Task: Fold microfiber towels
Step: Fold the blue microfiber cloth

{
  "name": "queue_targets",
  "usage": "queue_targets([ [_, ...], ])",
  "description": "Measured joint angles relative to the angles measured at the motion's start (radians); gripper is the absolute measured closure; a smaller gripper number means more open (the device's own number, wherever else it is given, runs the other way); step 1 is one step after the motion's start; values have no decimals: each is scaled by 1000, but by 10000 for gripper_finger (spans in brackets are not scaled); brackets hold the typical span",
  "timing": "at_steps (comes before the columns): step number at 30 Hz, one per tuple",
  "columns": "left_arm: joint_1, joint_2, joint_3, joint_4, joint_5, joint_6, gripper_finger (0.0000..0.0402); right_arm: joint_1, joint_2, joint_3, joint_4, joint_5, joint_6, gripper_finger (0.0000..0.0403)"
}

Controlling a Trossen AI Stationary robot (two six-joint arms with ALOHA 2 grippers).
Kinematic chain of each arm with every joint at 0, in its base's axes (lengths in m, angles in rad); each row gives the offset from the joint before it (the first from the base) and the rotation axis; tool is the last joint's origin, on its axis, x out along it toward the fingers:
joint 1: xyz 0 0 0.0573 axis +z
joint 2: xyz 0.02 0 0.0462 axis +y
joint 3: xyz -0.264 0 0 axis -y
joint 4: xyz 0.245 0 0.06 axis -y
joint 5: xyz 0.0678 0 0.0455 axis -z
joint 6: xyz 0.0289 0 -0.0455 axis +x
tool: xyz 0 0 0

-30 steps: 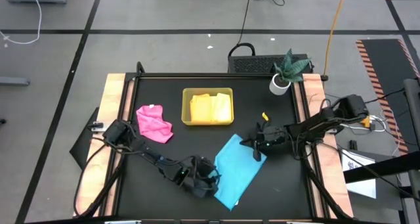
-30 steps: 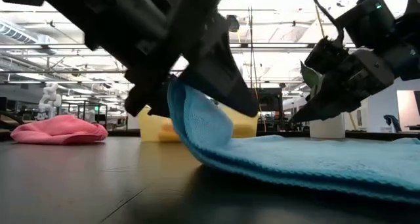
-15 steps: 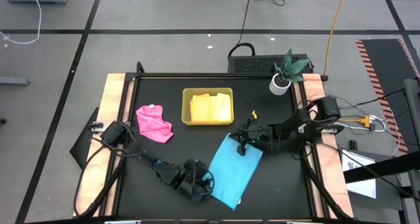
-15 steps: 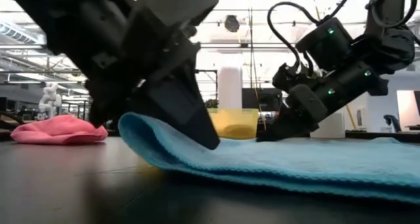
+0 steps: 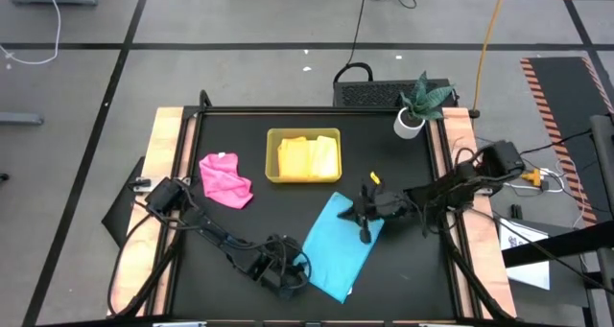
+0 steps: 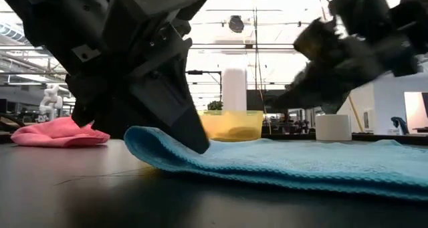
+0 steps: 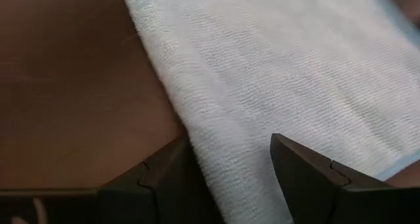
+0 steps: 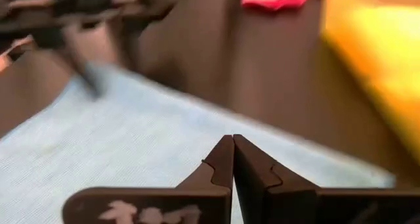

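A sky blue towel lies spread on the black table, toward its near right. My left gripper stands open at the towel's near-left edge. One finger is over the cloth and the other over the bare table beside it. My right gripper is shut, hangs above the towel's far right part and holds nothing. A crumpled pink towel sits at the left. A yellow towel lies in the tray. My left gripper comes down slanting from the near left, its fingers apart. In the low view one finger appears to rest on the towel's top, just inside its slightly raised edge. The towel lies flat on the table and nothing is pinched.
A potted plant in a white pot stands at the far right corner. Wooden rails run along the table's left and right sides. Bare black tabletop lies between the pink towel and the blue one.
The blue towel's near-left edge stood lifted and bunched at my left gripper a second ago; it now lies low on the table. My left gripper has tipped and shifted slightly toward the near left. My right gripper touched down on the towel's far part, then rose off it.
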Motion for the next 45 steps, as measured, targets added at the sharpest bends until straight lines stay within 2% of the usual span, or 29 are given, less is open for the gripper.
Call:
queue_targets([
  [6,-5,-19,83,-203,49,67,183,111,12,-14,-75,0,86,403],
  [10,-8,-21,82,-256,108,154,183,151,13,-34,-118,1,120,403],
  [13,3,-21,82,-307,183,150,183,164,13,-50,-118,3,128,403],
  [15,24,-44,82,-378,229,94,183,165,13,-52,-111,28,125,403],
  [17,37,-64,80,-441,240,39,183,162,12,-52,-110,76,123,403],
  [19,39,-80,80,-439,222,53,183,162,10,-51,-113,105,117,403],
  [27,26,-99,81,-365,80,186,183,198,-88,-51,-161,89,145,403],
  [30,37,-99,57,-363,72,142,183,222,-128,-53,-259,52,221,403],
  [33,49,-95,8,-353,105,104,183,244,-131,-58,-359,54,280,403],
  [38,36,-100,-89,-129,128,83,183,229,-116,-85,-388,102,292,403],
  [42,-7,-96,-108,104,171,75,183,177,-158,-103,-404,132,147,403],
  [45,-45,-95,-100,236,179,85,183,148,-236,-109,-444,133,30,403],
])
